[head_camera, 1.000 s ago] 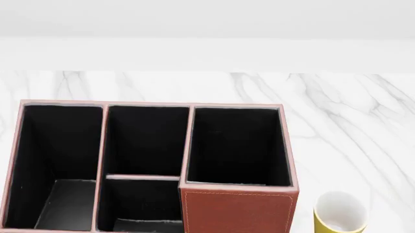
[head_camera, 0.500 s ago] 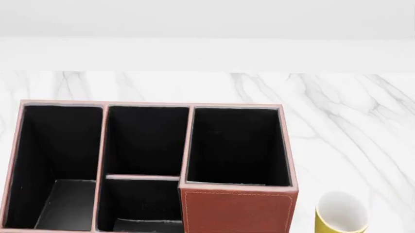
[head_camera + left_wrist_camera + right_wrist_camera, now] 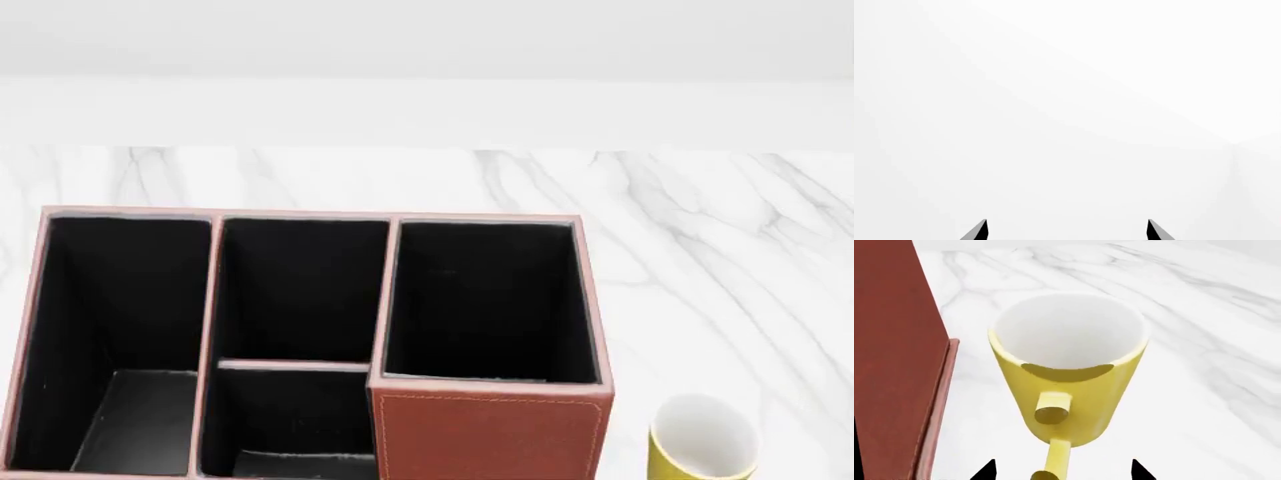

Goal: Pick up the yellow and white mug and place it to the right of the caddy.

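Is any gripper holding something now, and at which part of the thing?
Nothing is held. The right gripper is open, its fingers either side of the yellow and white mug's handle without closing. The left gripper is open on empty space.

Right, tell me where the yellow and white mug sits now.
In the head view, the yellow and white mug stands on the marble table at lower right, just right of the reddish-brown leather caddy.

Mug [image 3: 703,437] upright on the table [image 3: 694,230], just right of the caddy [image 3: 487,425], apart from it
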Robot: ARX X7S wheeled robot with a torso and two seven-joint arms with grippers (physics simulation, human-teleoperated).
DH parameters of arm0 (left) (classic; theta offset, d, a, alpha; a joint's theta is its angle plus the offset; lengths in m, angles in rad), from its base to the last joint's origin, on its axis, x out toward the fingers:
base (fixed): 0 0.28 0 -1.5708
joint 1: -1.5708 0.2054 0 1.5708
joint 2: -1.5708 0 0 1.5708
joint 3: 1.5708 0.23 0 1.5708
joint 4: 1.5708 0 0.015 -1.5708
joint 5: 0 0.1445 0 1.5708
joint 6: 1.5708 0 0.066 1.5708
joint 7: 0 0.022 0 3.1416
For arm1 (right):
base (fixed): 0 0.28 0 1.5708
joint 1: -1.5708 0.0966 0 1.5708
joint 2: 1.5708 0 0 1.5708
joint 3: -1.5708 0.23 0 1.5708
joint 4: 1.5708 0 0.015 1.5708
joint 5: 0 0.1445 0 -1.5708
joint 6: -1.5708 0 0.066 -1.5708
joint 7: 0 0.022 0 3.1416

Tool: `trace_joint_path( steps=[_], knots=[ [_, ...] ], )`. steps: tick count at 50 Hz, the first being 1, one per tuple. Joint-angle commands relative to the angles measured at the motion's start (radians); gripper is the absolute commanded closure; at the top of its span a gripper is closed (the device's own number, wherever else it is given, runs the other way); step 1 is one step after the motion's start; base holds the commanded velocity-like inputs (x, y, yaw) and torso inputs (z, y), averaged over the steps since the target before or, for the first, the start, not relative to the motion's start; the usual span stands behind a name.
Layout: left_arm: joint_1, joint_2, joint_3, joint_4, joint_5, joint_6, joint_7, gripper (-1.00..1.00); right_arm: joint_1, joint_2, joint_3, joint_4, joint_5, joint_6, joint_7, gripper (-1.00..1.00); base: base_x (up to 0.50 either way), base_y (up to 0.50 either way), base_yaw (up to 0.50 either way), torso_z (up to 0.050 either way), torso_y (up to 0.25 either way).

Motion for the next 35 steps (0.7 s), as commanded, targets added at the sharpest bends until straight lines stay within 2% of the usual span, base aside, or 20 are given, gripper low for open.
trace_joint_path(
  steps=[1, 17, 35],
  knots=[
    [0.0, 0.013, -0.012, 0.0, -0.026, 0.004, 0.056, -1.0, 0.007, 0.006, 0.017, 0.052, -0.041, -0.039, 0.001, -1.0, 0.0, 0.0, 0.0, 0.0, 0.0],
    [0.0, 0.013, -0.034, 0.0, -0.05, 0.007, 0.063, -1.0, 0.025, 0.128, 0.011, -0.157, -0.188, -0.128, 0.175, -1.0, 0.0, 0.0, 0.0, 0.0, 0.0],
    [0.0, 0.013, -0.023, 0.0, -0.041, 0.006, 0.059, -1.0, 0.023, 0.187, 0.023, -0.256, -0.268, -0.157, 0.264, -1.0, 0.0, 0.0, 0.0, 0.0, 0.0]
  ],
)
